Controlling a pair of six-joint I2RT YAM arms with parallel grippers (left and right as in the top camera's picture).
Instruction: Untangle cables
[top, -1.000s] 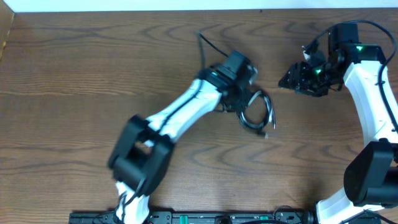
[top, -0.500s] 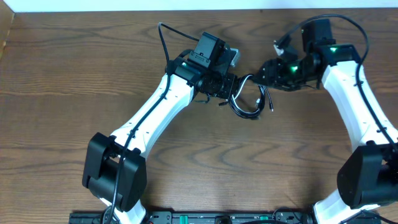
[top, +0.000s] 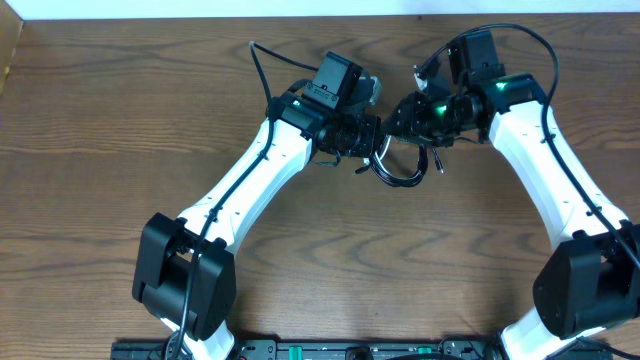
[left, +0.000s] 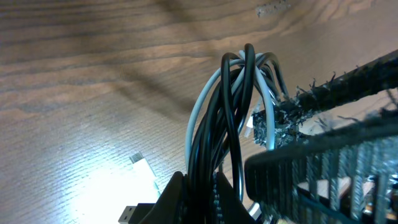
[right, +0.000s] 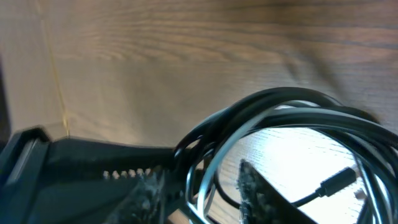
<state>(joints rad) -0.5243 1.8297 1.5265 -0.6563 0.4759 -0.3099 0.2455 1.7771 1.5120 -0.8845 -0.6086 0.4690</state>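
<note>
Cables (top: 405, 174) bunched at 12 o'clock held above brown wooden table (top: 120, 130), white strip (top: 200, 8) beyond, left gripper (left: 196, 190) clamped on them, right gripper (right: 199, 177) fingers apart around loop, plugs mostly hidden.

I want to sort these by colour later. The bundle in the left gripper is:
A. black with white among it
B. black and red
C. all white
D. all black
A: in the left wrist view the cables are looped together as several black strands and a pale white one.
</note>
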